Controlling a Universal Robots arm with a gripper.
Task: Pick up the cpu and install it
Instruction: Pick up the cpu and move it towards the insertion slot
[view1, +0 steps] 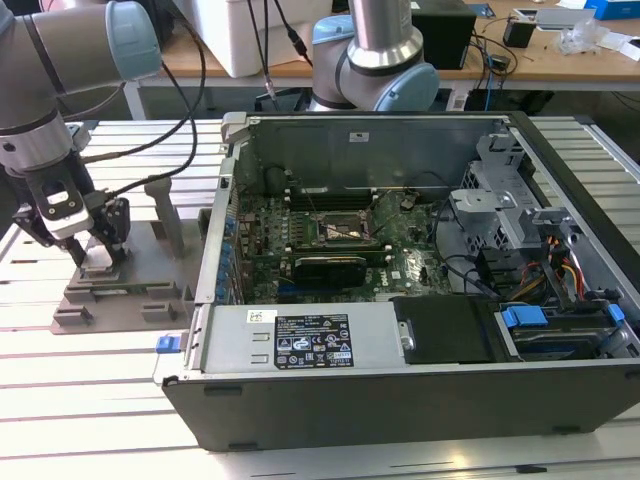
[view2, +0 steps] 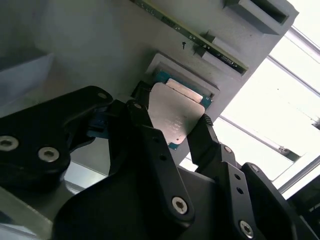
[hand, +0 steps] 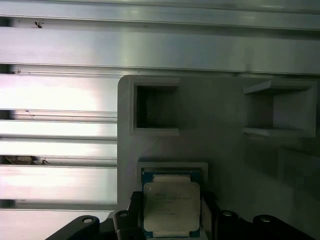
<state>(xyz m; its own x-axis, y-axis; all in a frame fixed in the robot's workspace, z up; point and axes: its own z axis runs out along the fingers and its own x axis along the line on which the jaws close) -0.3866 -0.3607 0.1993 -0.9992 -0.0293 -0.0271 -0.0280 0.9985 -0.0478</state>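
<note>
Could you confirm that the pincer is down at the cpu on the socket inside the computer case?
Not quite: the pincer is down at the cpu, but on the grey fixture outside the computer case, at the exterior view's left. The first wrist view shows it in the fixture's recess.

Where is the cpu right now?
The small square silver-topped cpu sits in a pocket of the grey plastic fixture block at the exterior view's left, outside the open grey metal computer case, right at the black pincer.
</note>
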